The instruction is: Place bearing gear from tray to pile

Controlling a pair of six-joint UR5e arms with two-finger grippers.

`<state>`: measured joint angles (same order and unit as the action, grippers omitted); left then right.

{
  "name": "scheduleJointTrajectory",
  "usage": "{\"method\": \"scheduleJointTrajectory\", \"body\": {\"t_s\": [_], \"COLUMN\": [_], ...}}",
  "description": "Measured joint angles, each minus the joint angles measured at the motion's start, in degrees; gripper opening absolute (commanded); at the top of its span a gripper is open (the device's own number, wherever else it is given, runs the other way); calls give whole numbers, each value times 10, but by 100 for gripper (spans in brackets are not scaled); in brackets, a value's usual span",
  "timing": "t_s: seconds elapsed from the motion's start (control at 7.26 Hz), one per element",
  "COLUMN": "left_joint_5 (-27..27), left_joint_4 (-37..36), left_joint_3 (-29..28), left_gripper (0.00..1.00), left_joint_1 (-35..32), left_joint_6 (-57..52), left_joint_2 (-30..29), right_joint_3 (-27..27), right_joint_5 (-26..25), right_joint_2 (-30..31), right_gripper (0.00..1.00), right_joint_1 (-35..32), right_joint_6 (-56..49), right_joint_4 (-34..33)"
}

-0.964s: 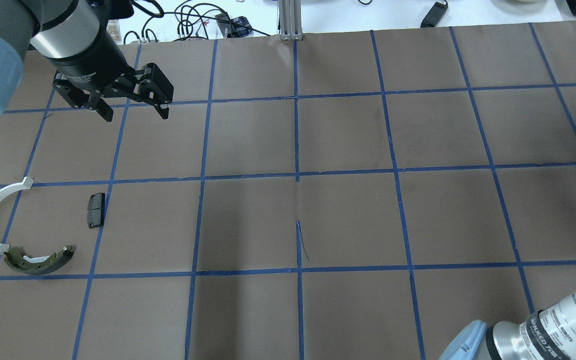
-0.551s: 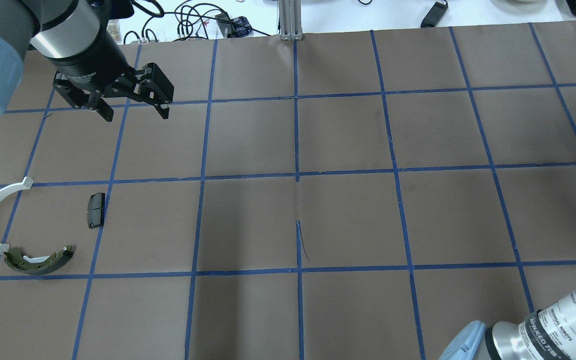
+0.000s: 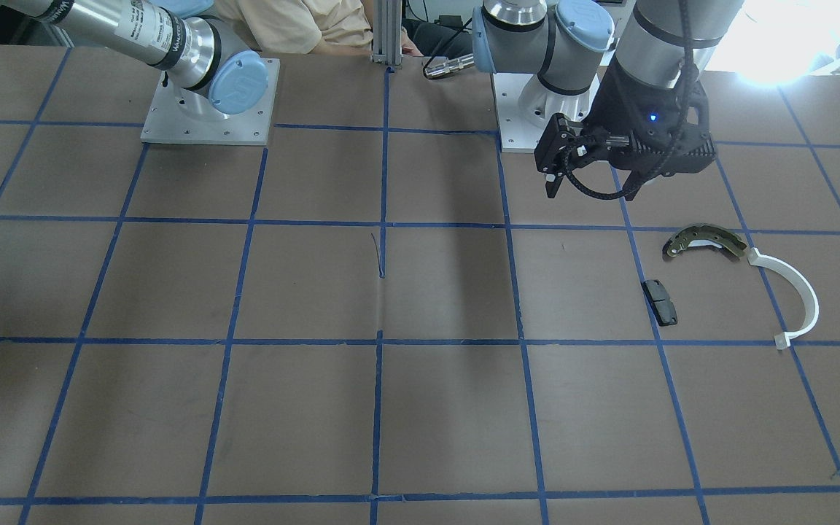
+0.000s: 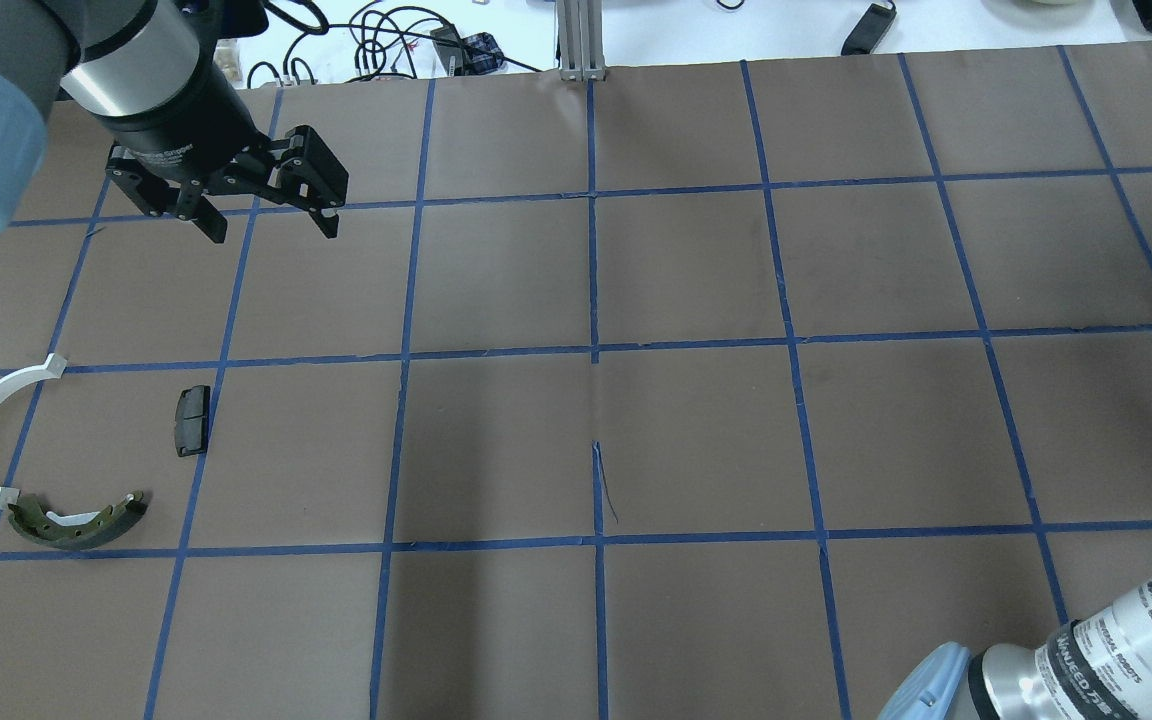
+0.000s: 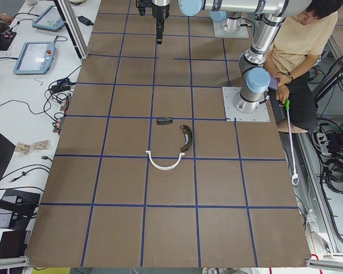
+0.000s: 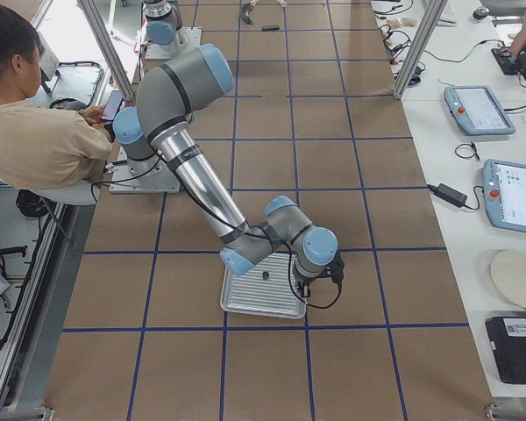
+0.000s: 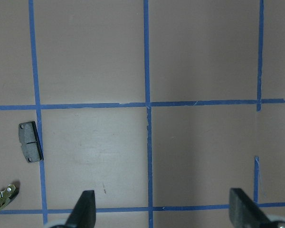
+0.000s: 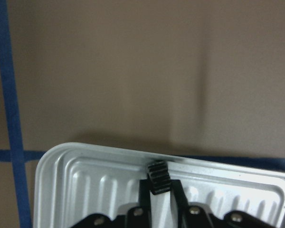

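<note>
My right gripper pinching small black toothed bearing gear above ribbed silver metal tray. Grasp step, I judge. Next: lift clear, cross tabletop to loose parts pile.

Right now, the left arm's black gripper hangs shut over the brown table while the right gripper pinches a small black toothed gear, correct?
Not shut: the left gripper is open, jaws wide apart, per the left wrist view. The rest holds.

A beige-shirted operator sits beside the blue-taped brown table; a tablet lies nearby.
</note>
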<state>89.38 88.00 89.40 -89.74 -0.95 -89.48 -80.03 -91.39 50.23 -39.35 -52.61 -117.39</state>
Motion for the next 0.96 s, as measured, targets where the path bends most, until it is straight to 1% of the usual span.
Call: {"method": "scheduleJointTrajectory", "body": {"t_s": [0.41,0.55,0.69,0.83,0.96], "left_joint_5": [1,1,1,1,1], "left_joint_4": [0,0,0,0,0], "left_joint_3": [1,1,1,1,1], "left_gripper": [100,100,100,100,100], "left_joint_1": [0,0,0,1,1], "left_joint_6": [-3,-3,-4,-4,-4], "left_joint_2": [0,0,0,0,0], "right_joint_3": [2,1,-4,-18,-50], "right_joint_5": [-16,-25,-30,-32,-31], "right_joint_2": [12,31,63,99,145], "right_gripper": [0,0,0,0,0], "right_joint_1": [-12,-22,-42,-68,-99], "right_joint_6": [7,25,62,115,186], "right_joint_4": [13,39,87,138,179]}}
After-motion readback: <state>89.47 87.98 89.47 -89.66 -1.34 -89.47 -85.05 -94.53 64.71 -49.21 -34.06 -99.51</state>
